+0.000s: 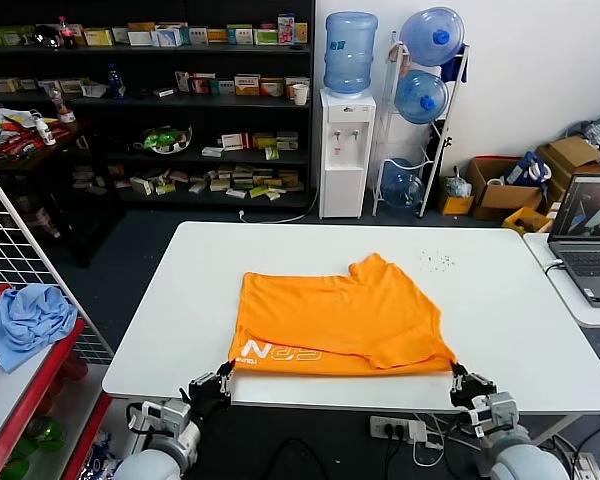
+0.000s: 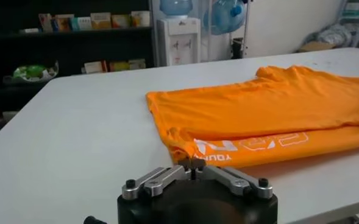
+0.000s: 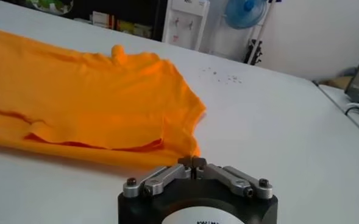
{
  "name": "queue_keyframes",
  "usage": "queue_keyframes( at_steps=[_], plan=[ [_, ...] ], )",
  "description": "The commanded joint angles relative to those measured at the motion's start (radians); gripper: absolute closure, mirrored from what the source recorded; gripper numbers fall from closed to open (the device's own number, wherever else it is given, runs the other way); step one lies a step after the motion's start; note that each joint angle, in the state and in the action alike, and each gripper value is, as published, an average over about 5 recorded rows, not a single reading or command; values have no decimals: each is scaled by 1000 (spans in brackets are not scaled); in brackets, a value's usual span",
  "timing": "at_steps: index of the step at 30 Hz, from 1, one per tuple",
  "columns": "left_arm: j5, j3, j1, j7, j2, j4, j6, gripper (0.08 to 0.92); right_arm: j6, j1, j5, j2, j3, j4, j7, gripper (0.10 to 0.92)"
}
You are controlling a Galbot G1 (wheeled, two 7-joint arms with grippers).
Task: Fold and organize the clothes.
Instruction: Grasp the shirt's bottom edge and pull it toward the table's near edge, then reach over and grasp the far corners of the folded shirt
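Observation:
The bright orange T-shirt (image 1: 340, 315) lies folded on the white table (image 1: 180, 300), its lower part doubled over. White lettering (image 1: 255, 351) shows along its front edge. My left gripper (image 1: 220, 378) is at the table's front edge, shut on the shirt's front left corner, which also shows in the left wrist view (image 2: 192, 163) by the lettering (image 2: 252, 144). My right gripper (image 1: 460, 380) is at the front edge, shut on the front right corner, as the right wrist view (image 3: 192, 162) shows. Both corners are drawn into points. The shirt (image 3: 88, 97) is flat.
A light blue cloth (image 1: 30, 315) lies on a red shelf to the left, in front of a wire rack. A laptop (image 1: 590, 240) stands on a side table at the right. A water dispenser (image 1: 345, 150) and shelves stand behind. Small specks (image 1: 437, 260) dot the table's far right.

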Motion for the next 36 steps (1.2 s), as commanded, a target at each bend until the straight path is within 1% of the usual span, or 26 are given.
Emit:
queue_keyframes(
  at_steps=[1,3,8,11,13,15,18,21,24,26,28,36],
  plan=[
    [36,-7,75,15,17,-60,20,896,-37,-105,-8,-14,38,99,11,875],
    [34,-10,74,11,19,-70,33,871,-57,-100,4,-20,52,109,11,826],
    [28,-17,81,9,35,-101,92,735,-112,-92,98,-58,94,153,25,688],
    [31,-25,69,10,39,-115,112,648,-97,-61,149,-87,104,151,45,601],
    [29,-27,38,6,38,-116,112,588,-64,-22,166,-105,101,127,51,541],
    [20,-25,-12,1,35,-104,110,536,-33,31,186,-119,94,88,48,480],
    [-5,-10,-107,-8,20,-55,106,449,-6,134,235,-136,62,9,28,393],
    [-26,19,-214,-7,-2,24,102,362,5,247,270,-145,13,-79,-4,307],
    [-39,59,-342,0,-26,135,101,276,1,373,294,-147,-50,-175,-43,236],
    [-52,85,-426,0,-43,216,101,223,-7,462,301,-143,-98,-244,-68,214],
    [-69,108,-497,-2,-59,284,102,192,-16,540,302,-134,-140,-307,-90,205],
    [-123,199,-697,-11,-105,480,109,177,-22,807,298,-71,-287,-563,-159,203]
  ],
)
